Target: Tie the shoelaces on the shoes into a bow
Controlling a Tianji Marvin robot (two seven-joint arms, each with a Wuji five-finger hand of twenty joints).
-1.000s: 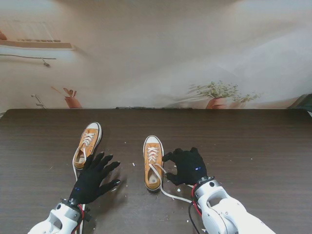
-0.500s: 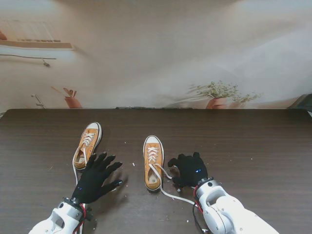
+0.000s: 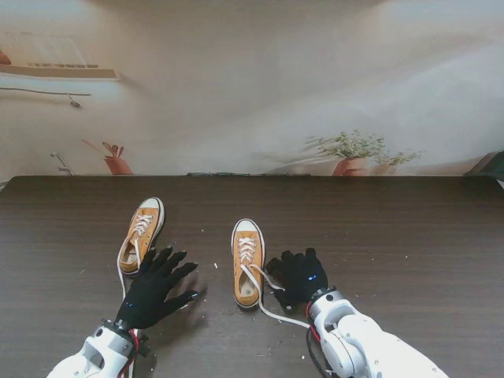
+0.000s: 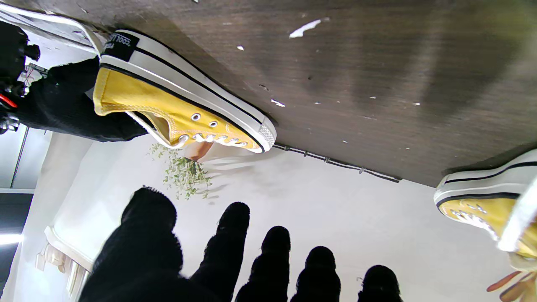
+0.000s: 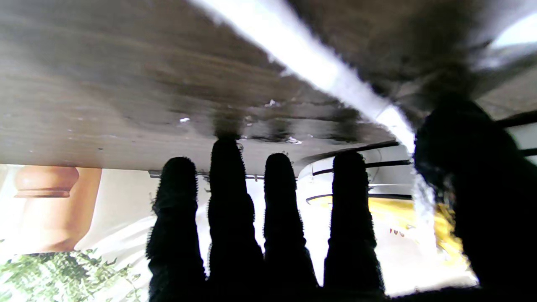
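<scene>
My black-gloved left hand hovers spread and empty beside the left mustard canvas sneaker, while my right hand, fingers extended, holding nothing I can see, sits by the middle sneaker's limp, light, slippery white lace, best pinched near its free end.

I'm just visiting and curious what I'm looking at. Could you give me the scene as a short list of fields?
Surface: dark wooden table
Left shoe: yellow sneaker, laces loose, untied
Right shoe: yellow sneaker, white lace trailing toward me
Left hand: black-gloved, fingers spread, holding nothing, beside the left shoe
Right hand: black-gloved, beside the right shoe at the loose lace; grasp cannot be told
Bow: not tied on either shoe
</scene>
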